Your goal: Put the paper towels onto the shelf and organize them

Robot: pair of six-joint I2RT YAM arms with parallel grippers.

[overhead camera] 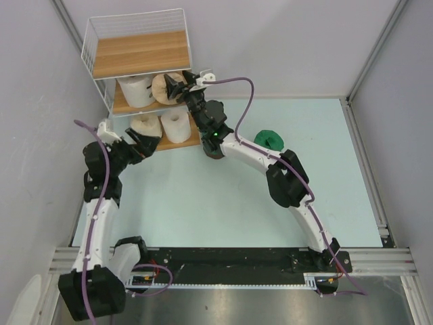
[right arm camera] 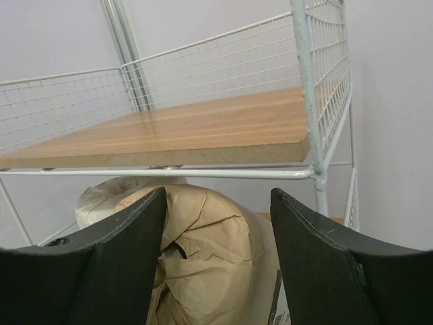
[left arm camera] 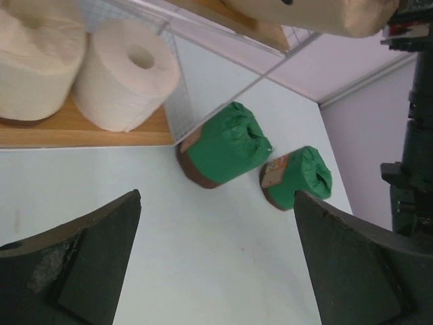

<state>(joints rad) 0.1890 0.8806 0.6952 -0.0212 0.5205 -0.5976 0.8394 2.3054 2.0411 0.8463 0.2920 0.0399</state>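
- On the shelf's [overhead camera: 88, 57] middle board [overhead camera: 116, 105], your right gripper [right arm camera: 218, 191] has its fingers set wide, with the tan roll [right arm camera: 210, 257] between them.
- You cannot tell from either view whether those fingers press the tan roll or only flank it.
- The tan roll sits on the middle board, at its right end, just beside a white roll [overhead camera: 135, 90] that stands upright on the same board.
- Your right wrist view looks under the top board [right arm camera: 189, 128], which sits just above the tan roll.
- Your left gripper [left arm camera: 216, 196] is spread and holds nothing, well above the table [overhead camera: 203, 196] in front of the bottom board [left arm camera: 81, 132].
- Two cream rolls stand side by side on the bottom board: the left cream roll [left arm camera: 34, 68] and the right cream roll [left arm camera: 128, 81], close together.
- Two green rolls stand upright on the table, off the shelf: the near green roll [left arm camera: 226, 145] just beside the shelf's bottom corner, the far green roll [left arm camera: 298, 177] a little apart from it.
- From above you see the far green roll, to the right of your right arm [overhead camera: 291, 179], and a bit of the near green roll under that arm.
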